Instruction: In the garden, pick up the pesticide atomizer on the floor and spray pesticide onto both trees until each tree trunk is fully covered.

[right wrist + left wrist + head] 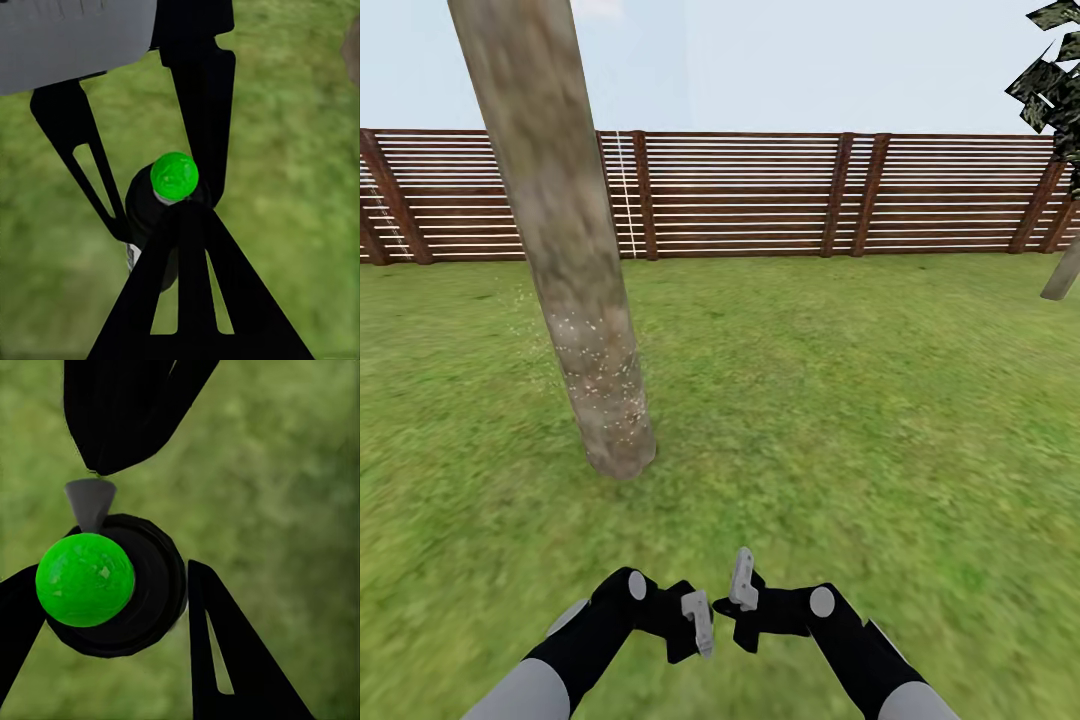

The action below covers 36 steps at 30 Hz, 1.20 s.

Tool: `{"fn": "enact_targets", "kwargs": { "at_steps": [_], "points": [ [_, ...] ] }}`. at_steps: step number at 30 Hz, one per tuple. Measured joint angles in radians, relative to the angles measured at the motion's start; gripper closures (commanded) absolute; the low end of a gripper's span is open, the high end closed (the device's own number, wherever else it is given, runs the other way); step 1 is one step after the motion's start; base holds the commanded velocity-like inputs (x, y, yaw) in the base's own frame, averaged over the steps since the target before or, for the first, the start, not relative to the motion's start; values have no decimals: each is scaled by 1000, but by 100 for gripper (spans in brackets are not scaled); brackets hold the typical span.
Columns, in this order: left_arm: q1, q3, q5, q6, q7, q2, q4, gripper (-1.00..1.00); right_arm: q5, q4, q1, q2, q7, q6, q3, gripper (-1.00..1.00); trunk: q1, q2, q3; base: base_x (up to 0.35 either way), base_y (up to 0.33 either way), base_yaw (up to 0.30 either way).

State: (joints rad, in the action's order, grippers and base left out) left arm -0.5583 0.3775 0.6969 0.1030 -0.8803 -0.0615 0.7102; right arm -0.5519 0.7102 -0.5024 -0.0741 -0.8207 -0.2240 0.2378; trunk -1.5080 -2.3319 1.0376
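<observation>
The pesticide atomizer [112, 585], a small dark bottle whose round top shows bright green, sits between the fingers of my left gripper [112, 577], which is shut on it. Its grey nozzle [90, 502] sticks out to one side. My right gripper [184, 214] is shut, and its joined tips rest against the atomizer [154, 217] just under the green top. Both grippers, left [700, 620] and right [743, 580], hang low over the lawn. A thick pale tree trunk [575, 270] leans ahead on the left, its lower part dotted with pale speckles. A second trunk [1062, 272] shows at the far right edge.
Green lawn [840, 400] spreads all around and under the arms. A brown slatted fence [760, 195] closes the far side. Dark foliage [1050, 80] hangs at the upper right corner.
</observation>
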Motion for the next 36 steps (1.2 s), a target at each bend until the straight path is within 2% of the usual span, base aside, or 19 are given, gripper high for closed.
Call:
{"fn": "enact_targets", "kwargs": {
  "at_steps": [3,8,18,20,22,25,27,28,30,33,34,35,36],
  "points": [
    [0,-1,0,0,-1,0,0,100,0,0,0,0,0,0,0,100,0,0,0,0,0,0],
    [0,0,-36,-2,-3,0,0,100,0,0,0,0,0,0,0,100,0,0,0,0,0,0],
    [0,-2,-39,-4,-3,4,-2,100,0,-1,0,0,0,0,0,100,0,0,0,0,0,0],
    [1,-2,-36,-2,-3,18,-3,100,0,-1,0,0,0,0,0,100,0,0,0,0,0,0],
    [1,-2,-32,4,-3,42,-3,100,0,-2,0,0,0,0,0,100,0,0,0,0,0,0],
    [1,-2,-25,10,-1,99,-9,100,0,-3,1,0,0,0,1,100,0,0,0,0,0,0],
    [2,-1,-20,9,2,129,-45,100,0,-4,0,0,0,0,1,100,0,0,0,0,0,0],
    [2,-1,-21,9,3,145,-58,100,0,-5,0,1,0,0,1,-100,0,0,0,0,0,0],
    [2,-1,-19,10,4,190,-69,100,-1,-6,1,2,0,0,0,-100,0,0,0,0,0,0],
    [4,-6,-25,10,12,234,-76,100,-4,-12,1,5,6,0,-1,-100,0,0,0,0,0,0],
    [4,-27,-28,10,33,239,-77,100,-5,-29,1,7,10,0,-2,-100,0,0,0,0,0,0],
    [4,-77,-32,10,89,241,-82,100,-5,-64,1,10,33,-1,-5,-100,0,0,0,0,0,0],
    [4,-159,-42,8,168,237,-114,100,-5,-114,1,13,101,-1,-7,-100,0,0,0,0,0,0]
  ]
}}
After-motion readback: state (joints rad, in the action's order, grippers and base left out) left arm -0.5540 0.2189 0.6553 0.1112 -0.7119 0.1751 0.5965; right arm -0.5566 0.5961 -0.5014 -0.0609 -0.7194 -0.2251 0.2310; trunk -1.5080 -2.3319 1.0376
